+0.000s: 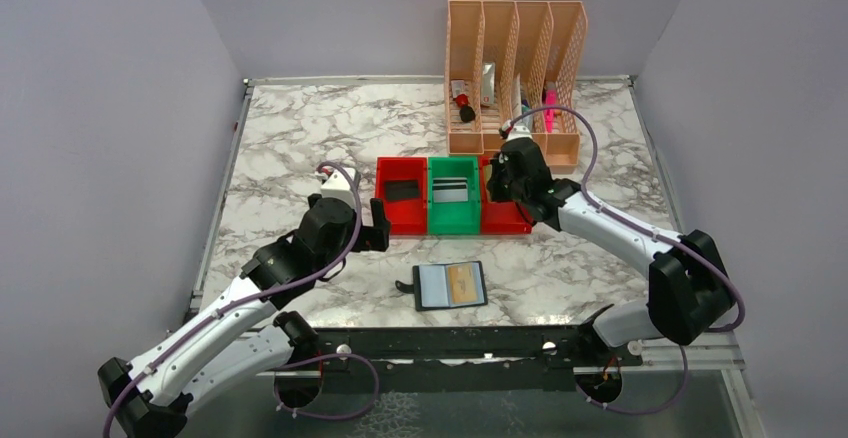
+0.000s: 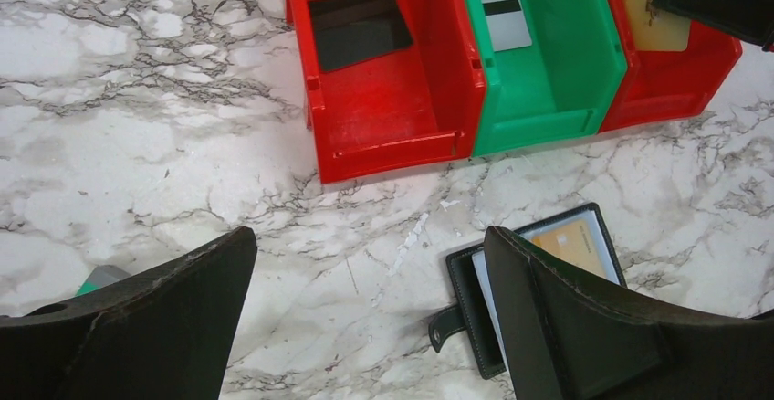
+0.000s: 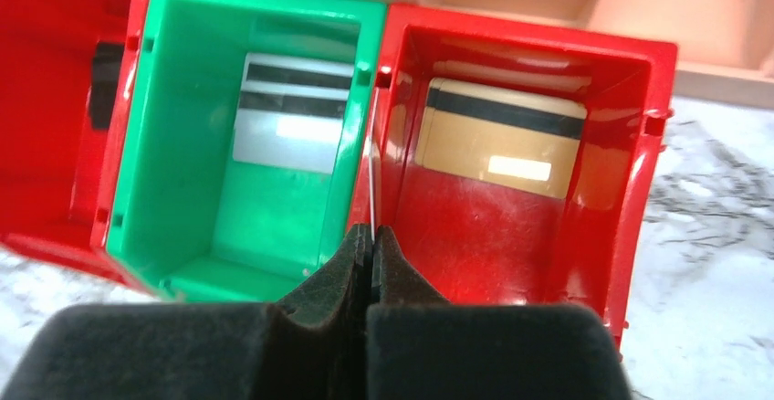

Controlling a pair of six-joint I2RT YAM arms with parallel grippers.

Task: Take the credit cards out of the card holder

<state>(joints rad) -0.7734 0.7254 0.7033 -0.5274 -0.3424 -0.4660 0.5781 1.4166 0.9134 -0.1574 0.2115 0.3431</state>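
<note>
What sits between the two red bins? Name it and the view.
The green bin, flush between the left red bin and the right red bin, with a grey striped card inside. Seen in the top and right wrist views.

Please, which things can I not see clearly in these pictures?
- Top view: the right claw covers most of the right red bin.
- Left wrist view: the left claw has one finger over the card holder; its contents cannot be counted.
- Right wrist view: pale thin line above the shut claw tips, card edge or bin gap, unclear.
</note>
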